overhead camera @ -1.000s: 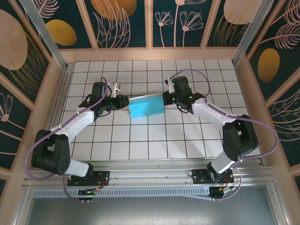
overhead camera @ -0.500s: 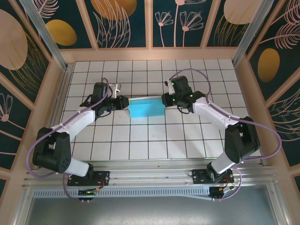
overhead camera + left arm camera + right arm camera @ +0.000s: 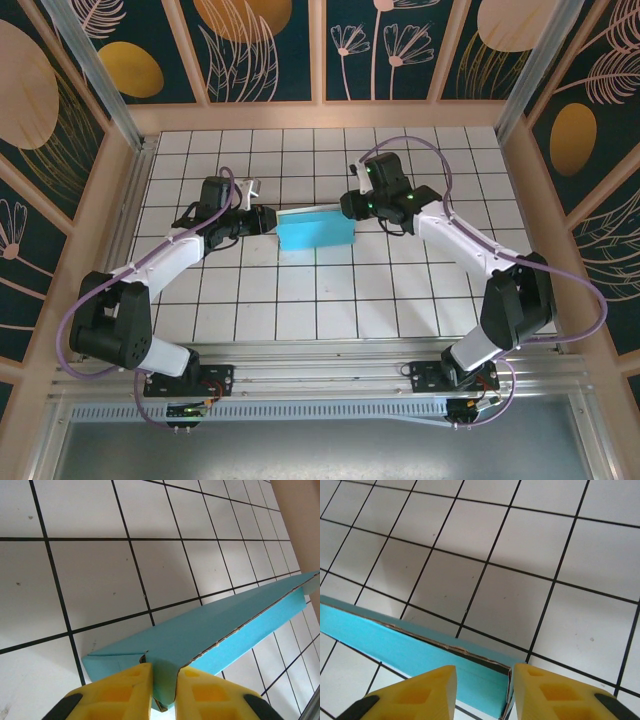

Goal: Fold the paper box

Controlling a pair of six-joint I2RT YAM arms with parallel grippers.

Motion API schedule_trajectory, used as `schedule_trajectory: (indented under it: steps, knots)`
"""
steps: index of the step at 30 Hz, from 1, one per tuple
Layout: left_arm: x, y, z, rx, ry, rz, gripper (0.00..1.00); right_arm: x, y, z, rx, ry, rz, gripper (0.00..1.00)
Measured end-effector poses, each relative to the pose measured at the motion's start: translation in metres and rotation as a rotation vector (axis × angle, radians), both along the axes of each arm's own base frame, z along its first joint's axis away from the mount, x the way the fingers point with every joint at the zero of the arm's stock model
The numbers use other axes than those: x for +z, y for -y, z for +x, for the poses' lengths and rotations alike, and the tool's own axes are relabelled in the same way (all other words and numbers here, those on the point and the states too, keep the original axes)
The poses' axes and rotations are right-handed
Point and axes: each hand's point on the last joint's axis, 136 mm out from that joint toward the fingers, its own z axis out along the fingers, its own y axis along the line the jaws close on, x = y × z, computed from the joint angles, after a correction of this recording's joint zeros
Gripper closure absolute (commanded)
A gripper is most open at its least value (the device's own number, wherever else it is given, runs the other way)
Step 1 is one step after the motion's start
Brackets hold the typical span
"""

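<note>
Two claws meet the paper box [image 3: 315, 230], a turquoise carton with standing sides mid-desk [image 3: 300, 300]: the left claw [image 3: 164, 669] is clenched on its left end, while the right claw [image 3: 484, 675] stands parted astride the right corner, gripping nothing. Folding looks nearly finished, and the long raw-edged seam probably needs pressing flat next. Open tiles lie on every side, with the walls well apart.

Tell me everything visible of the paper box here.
The paper box is a folded turquoise card carton with standing sides, a raw brownish edge showing along its seam. It sits askew over the middle of the tiled table. The left gripper pinches its left end; the right gripper stands open astride its right end.
</note>
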Motion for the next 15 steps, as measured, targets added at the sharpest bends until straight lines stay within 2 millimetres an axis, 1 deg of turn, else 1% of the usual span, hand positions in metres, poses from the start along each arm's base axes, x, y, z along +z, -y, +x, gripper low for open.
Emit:
schedule_trajectory:
  steps: [3, 8, 10, 11, 13, 15]
  knots:
    - [0.0, 0.0, 0.0, -0.003, -0.001, -0.002, 0.82, 0.003, 0.002, 0.0, -0.005, 0.007, -0.005, 0.61]
    - [0.0, 0.001, 0.0, -0.003, -0.001, -0.003, 0.82, 0.007, 0.002, 0.001, -0.003, 0.012, 0.0, 0.54]
    - [0.0, 0.001, -0.001, -0.006, -0.002, -0.005, 0.81, 0.014, 0.002, 0.003, 0.019, 0.018, 0.013, 0.5]
    - [0.0, 0.001, -0.001, -0.008, -0.004, -0.007, 0.81, 0.018, 0.001, 0.003, 0.035, 0.022, 0.017, 0.47]
    - [0.0, 0.002, -0.001, -0.011, -0.005, -0.009, 0.81, 0.028, -0.003, 0.005, 0.092, 0.038, 0.026, 0.37]
    - [0.001, 0.002, -0.001, -0.013, -0.006, -0.011, 0.81, 0.036, -0.01, 0.006, 0.167, 0.064, 0.017, 0.32]
